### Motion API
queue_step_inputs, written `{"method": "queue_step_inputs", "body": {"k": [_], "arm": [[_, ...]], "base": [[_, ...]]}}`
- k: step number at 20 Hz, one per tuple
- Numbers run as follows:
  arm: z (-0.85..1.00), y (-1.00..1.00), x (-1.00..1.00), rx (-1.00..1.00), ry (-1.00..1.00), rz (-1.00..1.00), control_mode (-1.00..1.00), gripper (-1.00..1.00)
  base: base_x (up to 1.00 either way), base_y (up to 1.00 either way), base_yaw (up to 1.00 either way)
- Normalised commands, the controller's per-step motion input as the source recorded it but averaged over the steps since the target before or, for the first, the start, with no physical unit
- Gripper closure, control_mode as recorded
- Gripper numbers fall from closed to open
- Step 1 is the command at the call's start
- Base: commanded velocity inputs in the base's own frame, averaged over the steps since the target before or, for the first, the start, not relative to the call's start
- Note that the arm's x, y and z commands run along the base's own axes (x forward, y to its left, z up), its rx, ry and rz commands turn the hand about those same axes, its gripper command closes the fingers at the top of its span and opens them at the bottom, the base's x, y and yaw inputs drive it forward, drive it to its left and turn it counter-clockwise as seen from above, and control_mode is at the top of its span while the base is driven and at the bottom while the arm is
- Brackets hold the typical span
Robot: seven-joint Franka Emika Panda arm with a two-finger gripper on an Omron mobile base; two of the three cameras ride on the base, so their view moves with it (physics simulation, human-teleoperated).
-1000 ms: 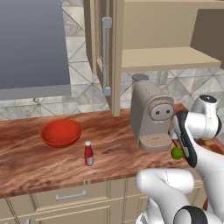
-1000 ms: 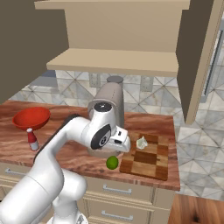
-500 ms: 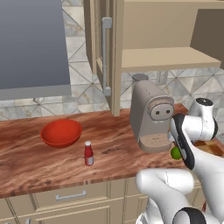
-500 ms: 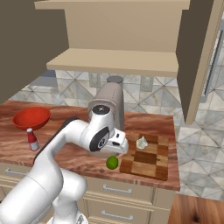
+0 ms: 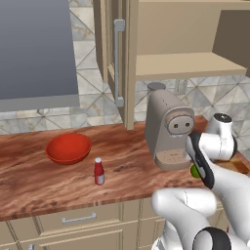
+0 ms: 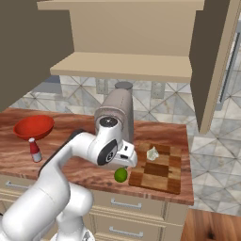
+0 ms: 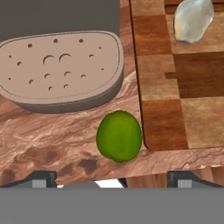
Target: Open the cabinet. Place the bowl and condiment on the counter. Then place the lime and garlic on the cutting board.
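The lime [image 7: 119, 136] lies on the counter [image 6: 84, 169], wedged between the coffee machine's drip tray [image 7: 61, 72] and the cutting board [image 7: 183, 87] edge; open counter lies in front. The garlic [image 7: 193, 18] occupies the board's far half.

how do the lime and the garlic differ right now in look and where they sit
The small round bright green lime is smooth and evenly round; the lumpy whitish garlic bulb is pale and irregular. The lime lies on the reddish-brown wood-grain counter, right beside the edge of the checkered wooden cutting board; the garlic already sits on that board. Both are small, about the same size, and neither is held.
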Motion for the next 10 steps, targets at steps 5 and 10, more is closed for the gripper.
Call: {"method": "queue_step_inputs", "body": {"k": [5, 10], "arm": [[-0.20, 0.02, 0.02, 0.00, 0.00, -0.02, -1.00, -1.00], [-0.20, 0.00, 0.01, 0.00, 0.00, -0.02, -1.00, -1.00]], "base": [[0.00, 0.00, 0.00], [0.00, 0.00, 0.00]]}}
